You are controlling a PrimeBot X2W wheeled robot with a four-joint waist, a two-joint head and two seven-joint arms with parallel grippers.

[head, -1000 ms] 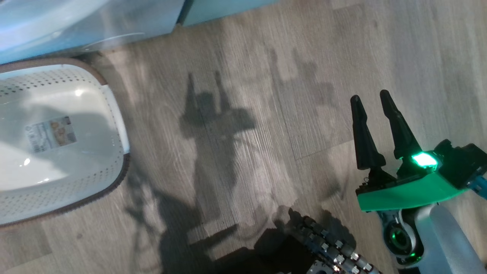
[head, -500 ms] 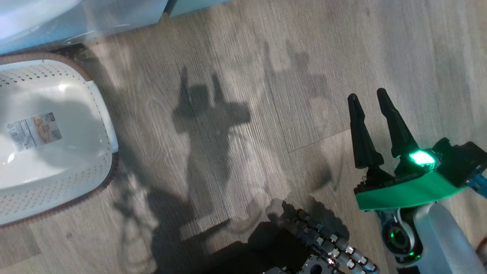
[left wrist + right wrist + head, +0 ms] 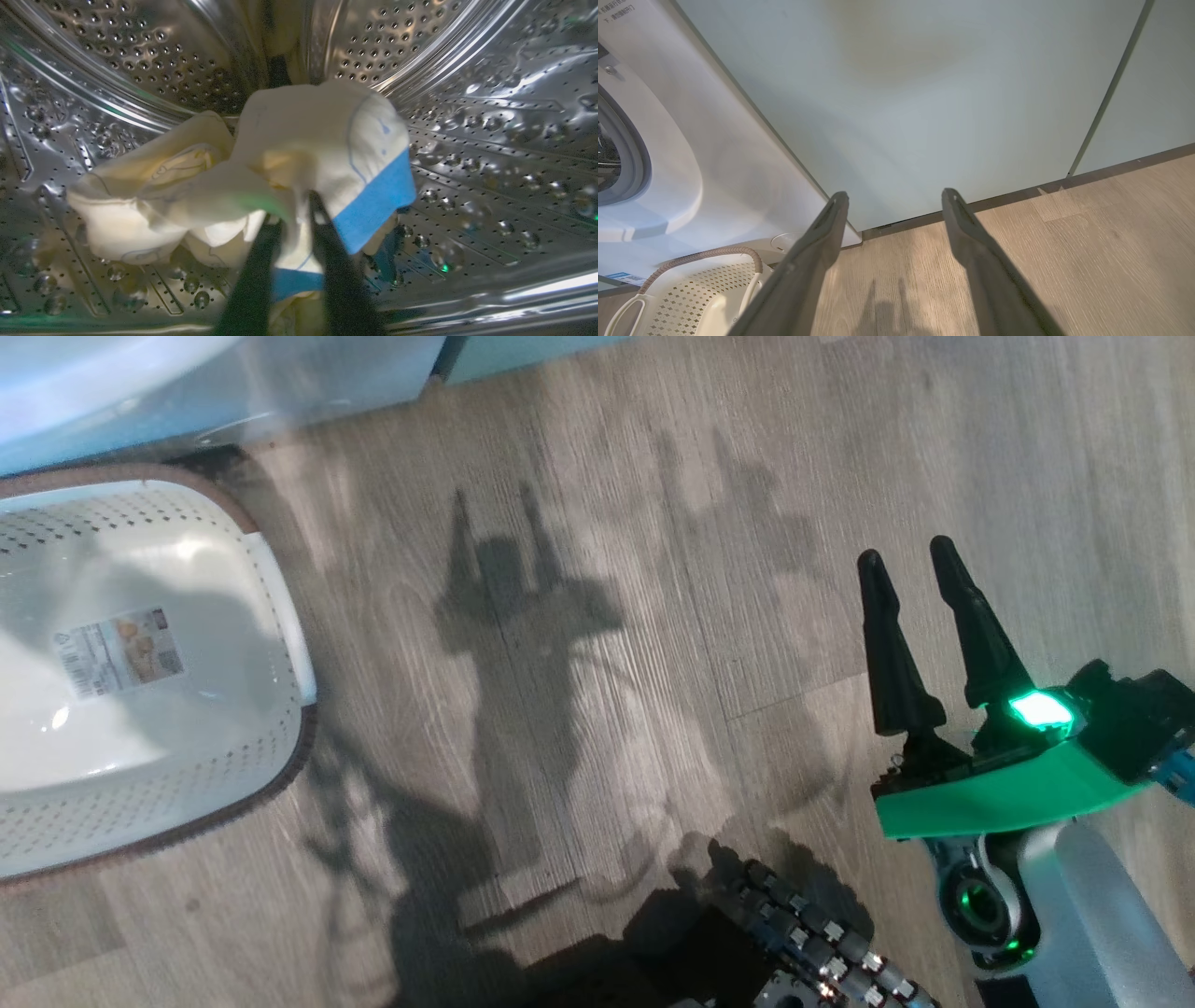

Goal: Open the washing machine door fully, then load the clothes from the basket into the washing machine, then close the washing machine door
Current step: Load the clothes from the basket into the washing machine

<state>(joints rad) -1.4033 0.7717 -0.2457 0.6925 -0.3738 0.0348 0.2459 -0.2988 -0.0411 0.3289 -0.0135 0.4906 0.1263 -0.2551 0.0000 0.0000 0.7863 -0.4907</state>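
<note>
In the left wrist view my left gripper [image 3: 294, 212] is inside the washing machine's steel drum [image 3: 490, 116]. Its dark fingers stand close together but are opening, letting go of the pale yellow, blue-trimmed clothes [image 3: 299, 135] draped over their tips. More of the clothes [image 3: 140, 200] lie on the drum floor to the left. The cream basket [image 3: 271, 616] sits on the floor at the left of the head view, with just a paper label [image 3: 117, 651] inside. My right gripper [image 3: 906, 553] hovers open over bare floor, holding nothing. The washing machine door is out of view.
The white washing machine front [image 3: 714, 154] with its grey drum ring [image 3: 630, 154] stands left of pale green cabinet doors [image 3: 924, 93]. The basket [image 3: 691, 289] sits right before the machine. Wooden floor [image 3: 597, 616] stretches between the basket and my right gripper [image 3: 895, 195].
The whole head picture shifted left and then back, so the camera moved. My right gripper stays open in much the same place.
</note>
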